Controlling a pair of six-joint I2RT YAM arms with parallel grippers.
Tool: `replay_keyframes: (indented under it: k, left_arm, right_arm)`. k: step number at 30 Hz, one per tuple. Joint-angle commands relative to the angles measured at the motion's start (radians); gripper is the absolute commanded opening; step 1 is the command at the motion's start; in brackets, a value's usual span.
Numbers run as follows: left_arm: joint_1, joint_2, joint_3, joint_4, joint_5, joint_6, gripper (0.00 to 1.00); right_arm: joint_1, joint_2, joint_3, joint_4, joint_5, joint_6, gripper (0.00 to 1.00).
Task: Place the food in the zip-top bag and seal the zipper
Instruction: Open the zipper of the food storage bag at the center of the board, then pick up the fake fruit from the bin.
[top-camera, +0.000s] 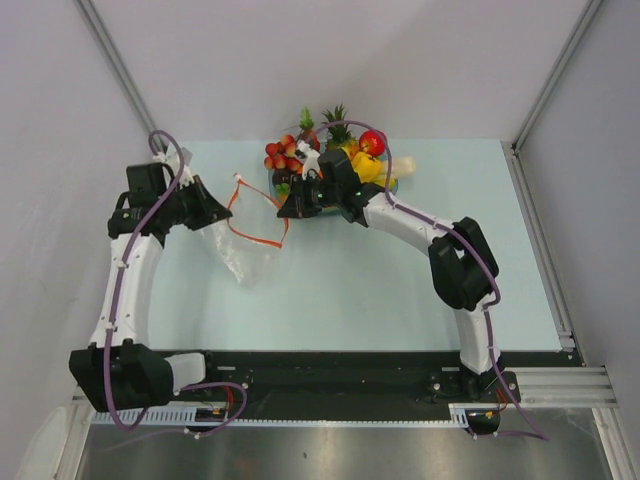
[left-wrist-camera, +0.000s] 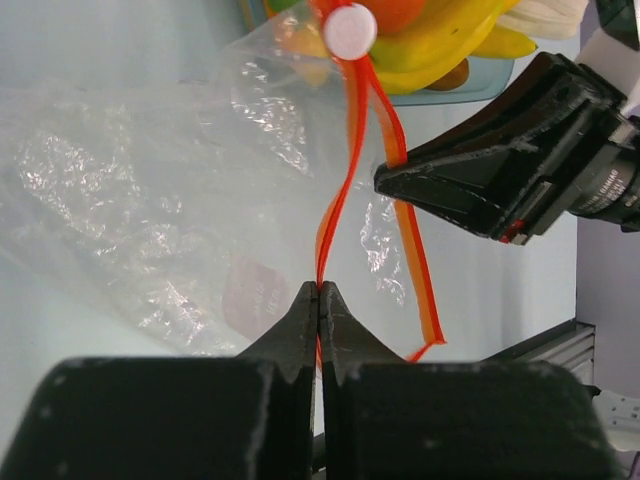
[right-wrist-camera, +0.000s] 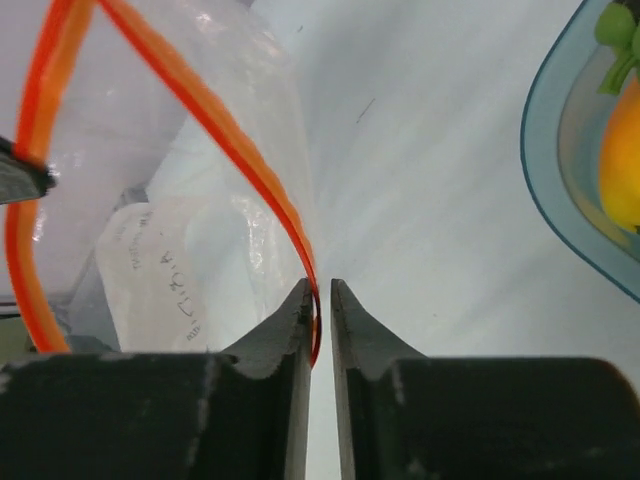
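Observation:
The clear zip-top bag (top-camera: 245, 255) lies on the table left of centre, its mouth held up between my grippers. My left gripper (left-wrist-camera: 318, 290) is shut on one side of the red-orange zipper (left-wrist-camera: 335, 200). A white slider (left-wrist-camera: 350, 30) sits at the zipper's far end. My right gripper (right-wrist-camera: 320, 288) has a narrow gap between its jaws. The other zipper side (right-wrist-camera: 225, 150) lies in that gap against one finger (right-wrist-camera: 290, 320). From above, the left gripper (top-camera: 228, 208) and right gripper (top-camera: 283, 210) flank the mouth. The bananas (top-camera: 365, 168), the apple (top-camera: 372, 143) and the orange (left-wrist-camera: 400, 12) sit in the tray. The bag holds no fruit.
The blue-tinted fruit tray (right-wrist-camera: 545, 190) stands at the back centre, behind and partly under my right gripper. It also holds a pineapple (top-camera: 338, 128) and a red berry cluster (top-camera: 283, 153). Walls close in both table sides.

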Motion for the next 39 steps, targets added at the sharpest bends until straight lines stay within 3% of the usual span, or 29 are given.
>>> replay_keyframes:
  k: [1,5,9,12,21,29,39]
  left_arm:
    - [-0.003,0.063,-0.066,0.086,0.015,-0.044,0.00]
    - [-0.006,0.135,-0.080,0.120,0.041,-0.081,0.00]
    - [-0.011,0.166,-0.095,0.181,0.056,-0.106,0.00]
    - [-0.015,0.185,-0.089,0.204,0.064,-0.117,0.00]
    - [-0.018,0.209,-0.089,0.256,0.082,-0.140,0.00]
    - [-0.021,0.224,-0.097,0.299,0.082,-0.159,0.00]
    - [-0.020,0.229,-0.114,0.324,0.095,-0.164,0.00]
  right_arm:
    - [0.017,0.017,0.066,-0.009,0.001,-0.077,0.24]
    - [-0.012,0.011,0.068,-0.018,0.021,-0.105,0.34]
    - [-0.053,-0.018,0.080,-0.035,0.032,-0.128,0.70]
    - [-0.107,-0.025,0.133,-0.056,0.029,-0.145,0.78]
    - [-0.184,0.076,0.331,-0.114,0.168,-0.176,0.86]
    - [-0.121,0.221,0.549,-0.277,0.343,-0.422,0.91]
    - [-0.078,0.285,0.526,-0.291,0.480,-0.544,1.00]
